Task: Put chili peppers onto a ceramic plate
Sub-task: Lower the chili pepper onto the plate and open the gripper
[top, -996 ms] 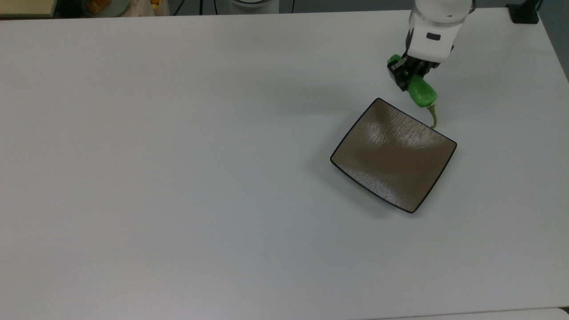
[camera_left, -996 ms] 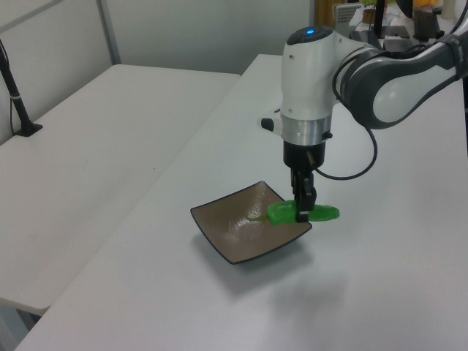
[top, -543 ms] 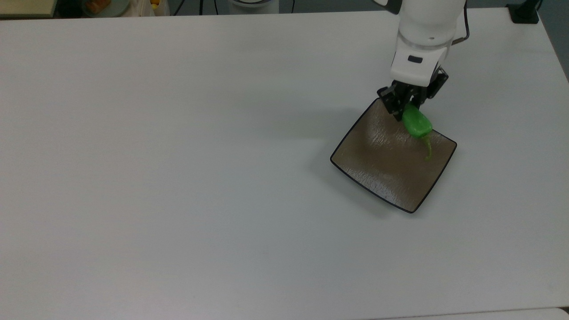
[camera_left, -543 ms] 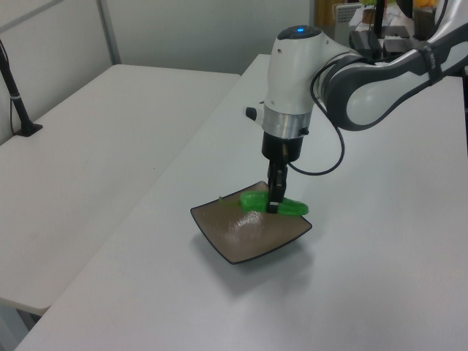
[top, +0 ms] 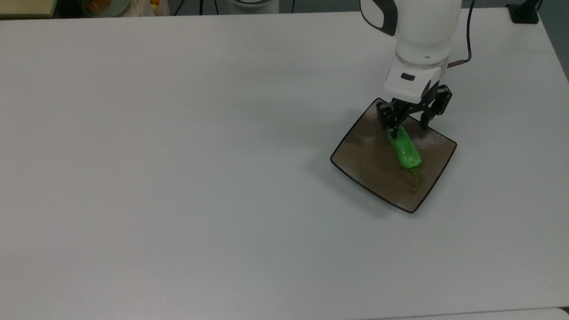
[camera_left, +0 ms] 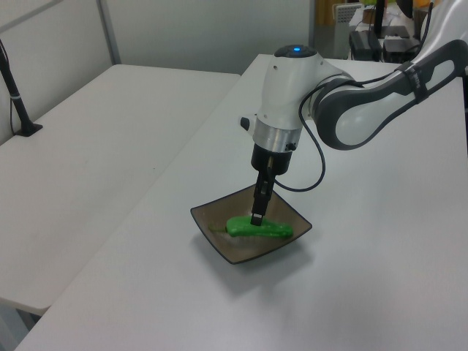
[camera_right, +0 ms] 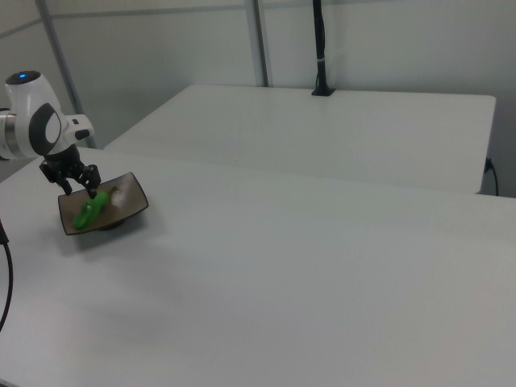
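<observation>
Below gripper (top: 409, 126): chili pepper (top: 404, 151) on ceramic plate (top: 355, 153) | beside and beyond gripper: bare white table (top: 178, 155), open passage

pepper (top: 403, 150): glossy, waxy green skin, slightly lumpy; stem matt olive | plate (top: 355, 155): glazed brown ceramic, rippled, shiny, thin dark rim | table (top: 178, 155): smooth matt white laminate | gripper (top: 409, 126): matt black fingers, looks plastic | arm (camera_left: 292, 95): smooth glossy white shell, grey joint sections, metal ring at wrist
</observation>
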You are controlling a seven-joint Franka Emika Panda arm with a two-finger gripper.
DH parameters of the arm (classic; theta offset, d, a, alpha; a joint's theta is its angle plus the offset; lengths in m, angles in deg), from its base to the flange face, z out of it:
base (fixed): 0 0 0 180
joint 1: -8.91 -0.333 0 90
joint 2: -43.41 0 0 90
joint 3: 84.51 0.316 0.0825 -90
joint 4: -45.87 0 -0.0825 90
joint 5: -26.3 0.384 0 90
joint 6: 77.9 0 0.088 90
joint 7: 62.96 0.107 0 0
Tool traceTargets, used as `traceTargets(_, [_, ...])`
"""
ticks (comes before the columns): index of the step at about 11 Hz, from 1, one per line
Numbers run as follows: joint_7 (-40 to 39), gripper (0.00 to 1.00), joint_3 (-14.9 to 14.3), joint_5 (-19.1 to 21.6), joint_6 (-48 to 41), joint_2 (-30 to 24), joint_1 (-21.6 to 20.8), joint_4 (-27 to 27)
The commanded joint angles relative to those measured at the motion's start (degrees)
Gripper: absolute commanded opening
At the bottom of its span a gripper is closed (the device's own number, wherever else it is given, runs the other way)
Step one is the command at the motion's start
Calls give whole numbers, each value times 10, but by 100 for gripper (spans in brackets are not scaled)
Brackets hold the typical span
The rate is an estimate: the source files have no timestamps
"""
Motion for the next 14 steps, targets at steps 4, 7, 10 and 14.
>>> traceTargets(4, [10,100,-3,-5,-12,-9,4,-10])
traceTargets(7, [-34,100,-4,-19,-152,-52,24,5])
traceTargets(10, [-54,100,-26,-67,-308,-89,36,18])
traceTargets(14, [-53,100,-46,-68,-340,-186,103,81])
